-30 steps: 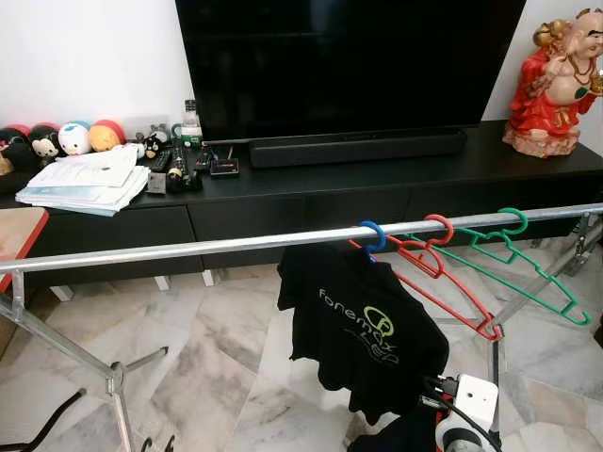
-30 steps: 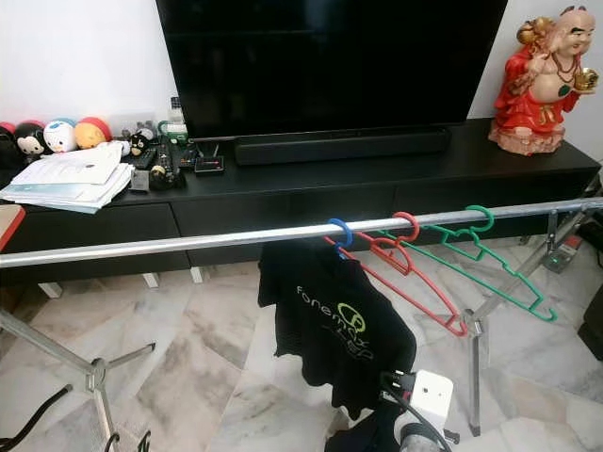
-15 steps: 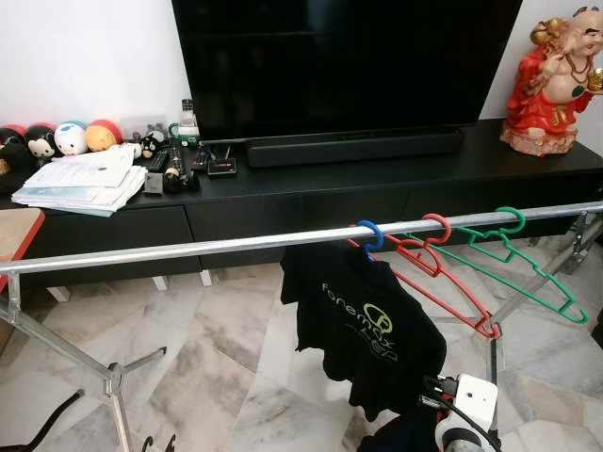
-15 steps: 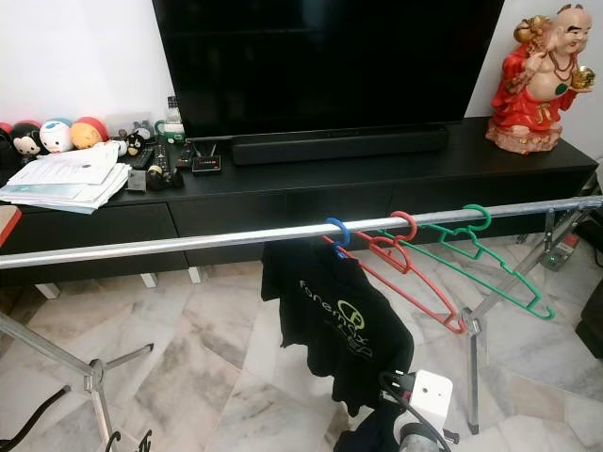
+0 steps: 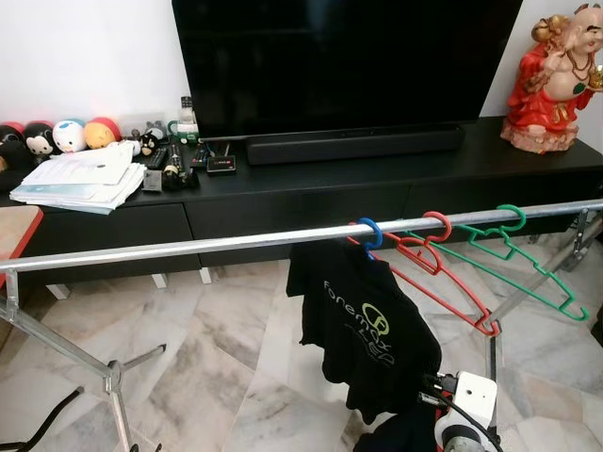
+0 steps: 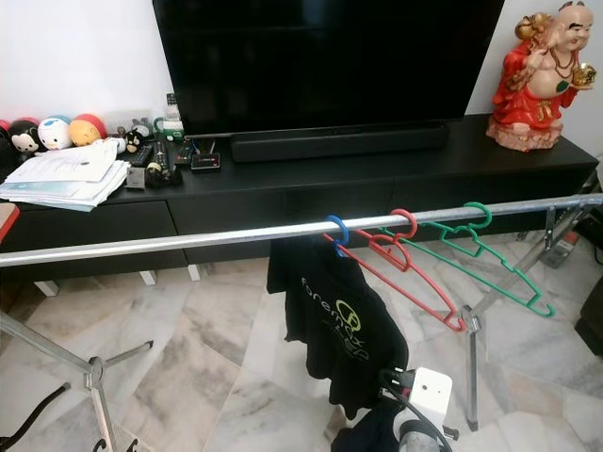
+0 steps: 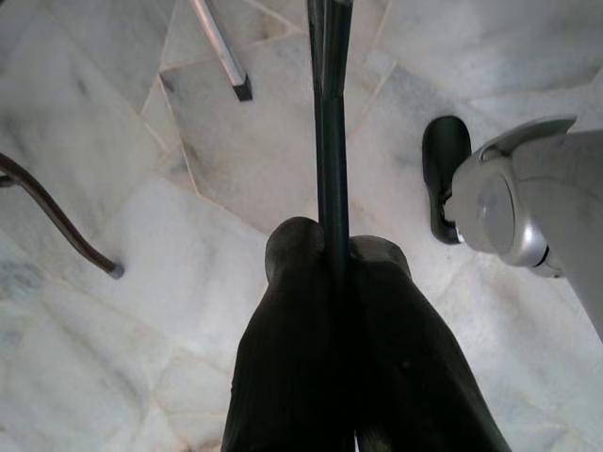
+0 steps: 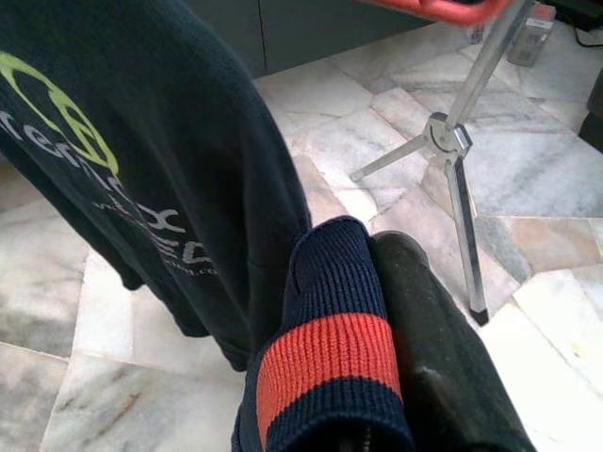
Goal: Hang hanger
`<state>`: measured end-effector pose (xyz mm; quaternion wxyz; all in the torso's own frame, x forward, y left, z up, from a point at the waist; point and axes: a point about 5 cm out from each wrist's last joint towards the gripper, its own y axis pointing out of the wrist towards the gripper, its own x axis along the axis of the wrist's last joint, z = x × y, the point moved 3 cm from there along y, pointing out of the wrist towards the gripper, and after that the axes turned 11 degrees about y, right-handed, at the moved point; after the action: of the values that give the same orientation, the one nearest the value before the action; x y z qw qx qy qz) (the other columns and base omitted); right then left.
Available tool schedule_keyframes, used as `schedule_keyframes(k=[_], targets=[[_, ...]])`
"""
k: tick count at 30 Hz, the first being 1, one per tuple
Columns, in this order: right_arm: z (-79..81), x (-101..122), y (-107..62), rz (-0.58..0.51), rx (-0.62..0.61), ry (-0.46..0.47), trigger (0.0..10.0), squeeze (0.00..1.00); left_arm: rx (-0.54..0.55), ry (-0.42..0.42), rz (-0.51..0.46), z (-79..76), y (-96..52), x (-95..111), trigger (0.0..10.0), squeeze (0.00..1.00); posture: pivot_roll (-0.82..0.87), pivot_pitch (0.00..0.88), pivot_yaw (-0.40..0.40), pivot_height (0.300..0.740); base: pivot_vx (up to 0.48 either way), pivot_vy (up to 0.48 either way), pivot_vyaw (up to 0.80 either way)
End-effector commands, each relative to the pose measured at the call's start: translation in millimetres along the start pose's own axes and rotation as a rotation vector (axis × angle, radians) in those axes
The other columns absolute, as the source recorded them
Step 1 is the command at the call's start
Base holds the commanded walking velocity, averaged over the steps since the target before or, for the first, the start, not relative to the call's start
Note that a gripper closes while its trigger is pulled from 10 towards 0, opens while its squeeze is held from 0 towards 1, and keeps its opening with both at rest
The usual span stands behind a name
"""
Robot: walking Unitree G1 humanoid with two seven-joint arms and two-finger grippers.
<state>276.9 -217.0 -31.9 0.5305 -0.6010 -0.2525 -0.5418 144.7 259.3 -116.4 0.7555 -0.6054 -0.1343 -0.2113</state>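
- On the metal rail (image 5: 188, 247), a blue hanger (image 5: 371, 234) sits hooked with a black shirt (image 5: 363, 330) on it. Just beside it along the rail hang a bare red hanger (image 5: 438, 282) and, further along, a green hanger (image 5: 528, 273).
- Compared with a second ago, the blue hook keeps its spot on the rail, while the shirt below it has swung slightly toward the red hanger. I read this as the hanger being seated and the shirt settling.
- Below the rail, the right gripper (image 8: 372, 250) appears to be pinching a navy ribbed cuff (image 8: 325, 358) with a red stripe. Whether that cuff belongs to the hung shirt is unclear, though dark cloth runs down from the shirt toward the gripper.
- Well below the rail, low over the marble floor (image 7: 141, 235), the left gripper (image 7: 334, 247) has its fingers pressed together on a thin dark bar (image 7: 330, 141), possibly part of another hanger.
- If the cuff is the shirt's, letting it go looks like what remains; a tug there could drag the hook along the rail.
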Motion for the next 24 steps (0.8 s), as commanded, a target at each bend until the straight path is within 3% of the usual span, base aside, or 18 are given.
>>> schedule_keyframes(k=[1,24], targets=[[1.7,2.7,0.3,-0.016,0.010,-0.006,10.0,0.00,0.000,-0.008,0.055,1.7,-2.6,-15.6,10.0,0.00,0.05,0.066,0.025,0.740,-0.274,0.000,0.00],[2.3,4.0,1.4,-0.016,0.014,-0.006,10.0,0.00,-0.013,-0.010,0.062,-7.7,-1.9,-16.1,10.0,0.00,0.05,0.066,0.022,0.740,-0.273,0.000,0.00]])
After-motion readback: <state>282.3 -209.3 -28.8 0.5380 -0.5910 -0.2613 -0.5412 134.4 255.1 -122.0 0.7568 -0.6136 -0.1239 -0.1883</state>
